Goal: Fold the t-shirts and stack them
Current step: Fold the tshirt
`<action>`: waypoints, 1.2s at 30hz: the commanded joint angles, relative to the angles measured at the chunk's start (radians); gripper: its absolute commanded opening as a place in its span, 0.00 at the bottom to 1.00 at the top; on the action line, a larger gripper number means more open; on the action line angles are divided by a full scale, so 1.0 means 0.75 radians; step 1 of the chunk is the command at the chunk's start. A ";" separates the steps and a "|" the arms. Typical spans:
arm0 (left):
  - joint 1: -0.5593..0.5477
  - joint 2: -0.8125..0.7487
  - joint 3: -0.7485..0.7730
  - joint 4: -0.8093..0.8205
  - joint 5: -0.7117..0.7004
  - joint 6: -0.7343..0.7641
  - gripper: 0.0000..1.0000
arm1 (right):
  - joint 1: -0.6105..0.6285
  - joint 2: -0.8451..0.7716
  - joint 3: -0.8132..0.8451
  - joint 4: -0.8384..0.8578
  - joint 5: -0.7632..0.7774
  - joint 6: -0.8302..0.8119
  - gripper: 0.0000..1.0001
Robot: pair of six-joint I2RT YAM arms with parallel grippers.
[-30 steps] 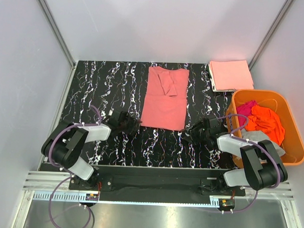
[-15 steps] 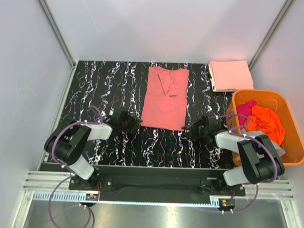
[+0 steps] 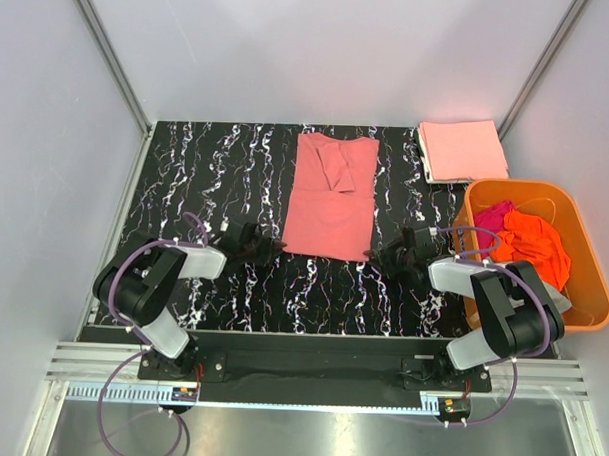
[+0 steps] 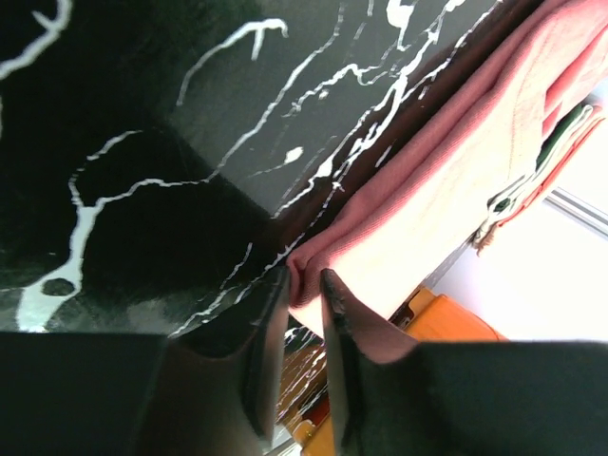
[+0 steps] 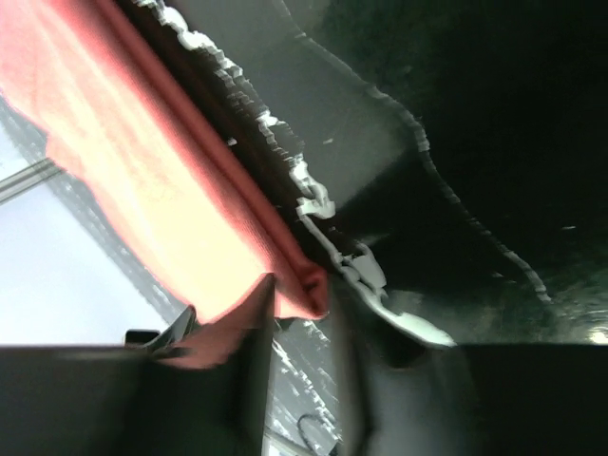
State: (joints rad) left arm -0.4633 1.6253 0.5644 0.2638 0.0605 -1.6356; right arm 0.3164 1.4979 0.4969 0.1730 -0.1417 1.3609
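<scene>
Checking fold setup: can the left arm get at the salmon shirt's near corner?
Probably yes: the left gripper sits at the near corner of the salmon-pink t-shirt, cloth between its fingertips, nothing blocking.

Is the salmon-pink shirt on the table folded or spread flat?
Partly folded: the salmon-pink shirt lies as a long narrow strip, a sleeve turned onto its top; its near end is folded crosswise up to about the middle.

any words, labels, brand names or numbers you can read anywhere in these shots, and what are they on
No text can be read in any view.
The salmon-pink t-shirt, the folded peach t-shirt and the orange basket show no print or label.
The strip along the front rail shows only fine marks, too small to read.
The small board at the left arm's base is too small to read.
</scene>
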 commanded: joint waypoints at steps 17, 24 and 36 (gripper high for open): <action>-0.057 -0.315 -0.196 -0.245 0.134 0.068 0.00 | -0.007 -0.365 -0.039 -0.484 -0.030 -0.215 0.00; -0.241 -0.680 -0.223 -0.552 0.095 -0.069 0.00 | 0.014 -0.653 -0.053 -0.790 -0.203 -0.258 0.00; -0.501 -1.195 -0.274 -0.996 0.065 -0.323 0.00 | 0.085 -1.289 -0.076 -1.420 -0.353 -0.256 0.00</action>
State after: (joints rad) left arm -0.8188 0.7872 0.3618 -0.3859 0.1120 -1.8210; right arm 0.3744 0.5819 0.4316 -0.7151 -0.3374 1.1751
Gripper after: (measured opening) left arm 0.016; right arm 0.015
